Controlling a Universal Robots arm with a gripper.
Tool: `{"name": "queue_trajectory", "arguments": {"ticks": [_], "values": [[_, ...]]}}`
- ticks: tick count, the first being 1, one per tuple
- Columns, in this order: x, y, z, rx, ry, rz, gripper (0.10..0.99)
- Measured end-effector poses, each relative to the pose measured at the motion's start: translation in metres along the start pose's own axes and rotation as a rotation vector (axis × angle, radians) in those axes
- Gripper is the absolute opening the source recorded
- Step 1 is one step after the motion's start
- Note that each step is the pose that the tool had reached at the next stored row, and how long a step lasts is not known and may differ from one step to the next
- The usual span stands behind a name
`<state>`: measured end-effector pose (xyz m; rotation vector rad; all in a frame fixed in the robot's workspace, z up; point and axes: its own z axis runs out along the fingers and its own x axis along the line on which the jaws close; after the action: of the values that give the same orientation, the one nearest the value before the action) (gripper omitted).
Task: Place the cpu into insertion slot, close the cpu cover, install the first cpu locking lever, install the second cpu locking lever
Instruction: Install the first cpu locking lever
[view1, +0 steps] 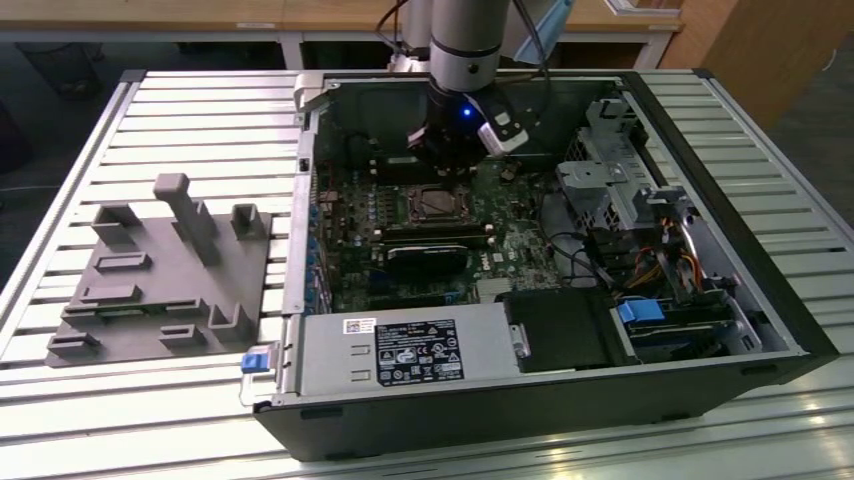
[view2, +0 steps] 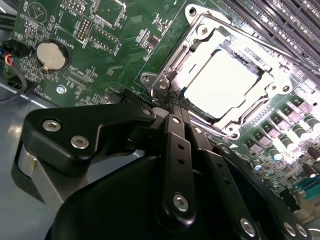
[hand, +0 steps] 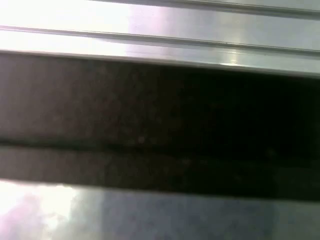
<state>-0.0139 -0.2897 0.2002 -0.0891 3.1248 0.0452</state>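
Cpu (view2: 227, 85) flat in insertion slot (view2: 185, 60); cover (view2: 220, 40) shut

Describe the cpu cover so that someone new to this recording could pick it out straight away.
Start at the open computer case on the slatted table, then find the green motherboard inside it. Just beyond the gripper, in the second wrist view, the cpu cover is a thin silver metal frame lying flat around the pale square cpu. Unlike the round coin battery nearby, it is square with a cut-out middle.
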Motion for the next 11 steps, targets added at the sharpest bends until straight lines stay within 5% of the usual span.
{"name": "queue_trajectory", "arguments": {"ticks": [5, 11], "values": [[0.0000, 0.0001, 0.0011, 0.010, 0.0002, 0.000, 0.118], [0.0001, 0.0000, 0.0031, 0.010, 0.0004, 0.000, 0.118]]}}
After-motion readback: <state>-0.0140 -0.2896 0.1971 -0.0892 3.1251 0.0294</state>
